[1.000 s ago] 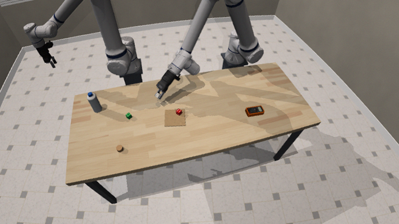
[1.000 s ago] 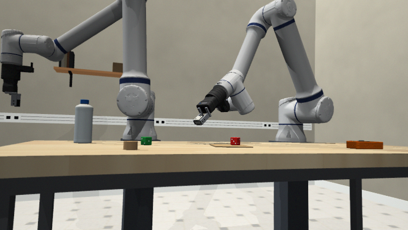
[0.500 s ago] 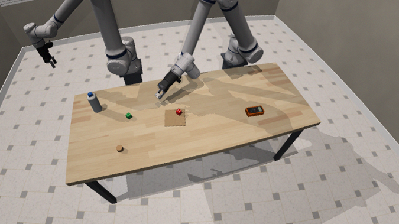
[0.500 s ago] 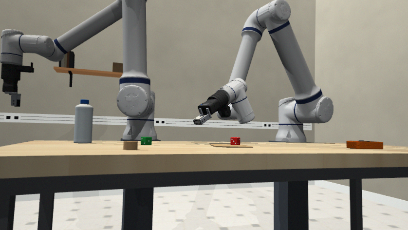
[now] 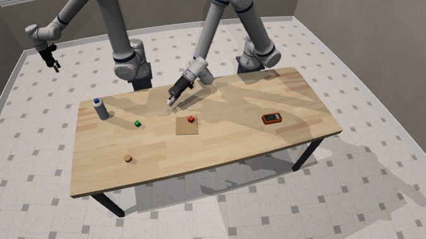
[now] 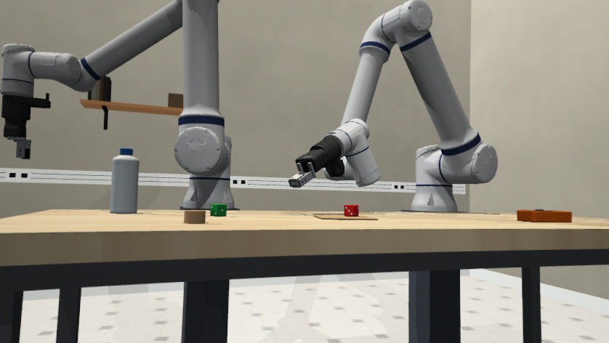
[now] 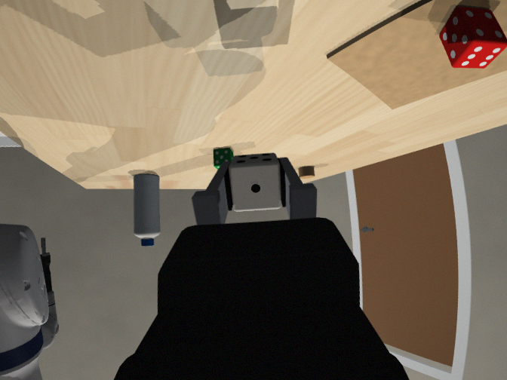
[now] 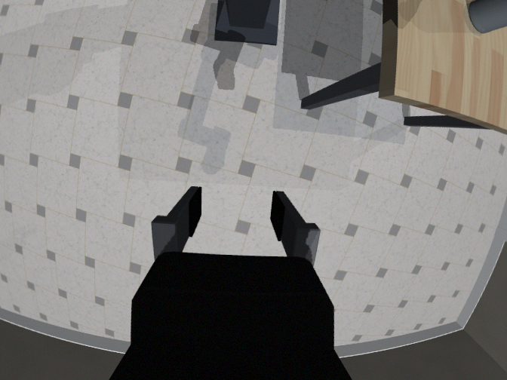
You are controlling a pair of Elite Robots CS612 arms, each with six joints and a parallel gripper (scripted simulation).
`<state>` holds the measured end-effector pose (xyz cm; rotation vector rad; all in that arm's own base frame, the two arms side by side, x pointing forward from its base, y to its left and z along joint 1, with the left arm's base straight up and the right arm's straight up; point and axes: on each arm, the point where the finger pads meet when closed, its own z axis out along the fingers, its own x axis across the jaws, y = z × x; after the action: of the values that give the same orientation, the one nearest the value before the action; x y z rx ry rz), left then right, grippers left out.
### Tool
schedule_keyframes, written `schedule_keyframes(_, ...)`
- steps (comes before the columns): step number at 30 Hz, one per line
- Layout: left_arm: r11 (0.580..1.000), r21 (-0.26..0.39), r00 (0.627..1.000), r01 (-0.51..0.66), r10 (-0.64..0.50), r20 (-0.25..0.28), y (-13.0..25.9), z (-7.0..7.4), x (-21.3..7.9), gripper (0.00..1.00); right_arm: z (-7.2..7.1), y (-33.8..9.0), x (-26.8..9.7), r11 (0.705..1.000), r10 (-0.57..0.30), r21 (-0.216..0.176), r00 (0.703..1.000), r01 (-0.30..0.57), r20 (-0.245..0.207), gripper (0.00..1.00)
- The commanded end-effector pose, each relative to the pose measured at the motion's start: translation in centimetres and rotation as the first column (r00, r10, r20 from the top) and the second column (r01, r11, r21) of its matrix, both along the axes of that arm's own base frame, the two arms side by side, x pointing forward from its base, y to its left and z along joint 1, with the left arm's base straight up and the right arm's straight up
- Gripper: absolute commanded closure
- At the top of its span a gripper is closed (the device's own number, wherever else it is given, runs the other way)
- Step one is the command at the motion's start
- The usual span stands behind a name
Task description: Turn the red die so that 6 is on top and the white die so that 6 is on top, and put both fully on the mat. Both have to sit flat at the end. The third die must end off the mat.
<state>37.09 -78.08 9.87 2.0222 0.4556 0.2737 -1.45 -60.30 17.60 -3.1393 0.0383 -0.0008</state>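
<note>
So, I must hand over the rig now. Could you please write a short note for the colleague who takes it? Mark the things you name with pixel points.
Left gripper (image 5: 169, 101) (image 6: 301, 179) (image 7: 256, 184): closed on the white die (image 5: 168, 102) (image 6: 294, 182) (image 7: 254, 198), in the air, tilted.
Right gripper (image 5: 57, 66) (image 6: 23, 149) (image 8: 236, 212): open, nothing held, out past the table's end.
Done: red die (image 5: 191, 119) (image 6: 351, 210) (image 7: 477, 42) flat on the mat (image 5: 185, 129) (image 6: 328, 217) (image 7: 388, 73), 6 up; green die (image 5: 137, 123) (image 6: 218, 210) (image 7: 222, 156) off it.
Left: finish turning the white die to 6 up, set it flat and fully on the mat beside the red one, release it.
</note>
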Motion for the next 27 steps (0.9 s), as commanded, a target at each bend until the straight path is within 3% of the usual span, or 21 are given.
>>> schedule_keyframes(1,1.0,-0.002,1.0,0.0,0.0,0.0,-0.1,-0.5,0.0,0.43,0.1,-0.1,0.0,1.0,0.0,-0.002,1.0,0.0,-0.001,0.0)
schedule_keyframes(6,1.0,-0.002,1.0,0.0,0.0,0.0,-0.1,-1.3,0.0,0.43,0.1,-0.1,0.0,1.0,0.0,-0.002,1.0,0.0,-0.001,0.0)
schedule_keyframes(19,1.0,-0.002,1.0,0.0,0.0,0.0,-0.1,-5.5,0.0,0.43,0.1,-0.1,0.0,1.0,0.0,-0.002,1.0,0.0,-0.001,0.0)
schedule_keyframes(27,1.0,-0.002,1.0,0.0,0.0,0.0,-0.1,-6.3,0.0,0.43,0.1,-0.1,0.0,1.0,0.0,-0.002,1.0,0.0,-0.001,0.0)
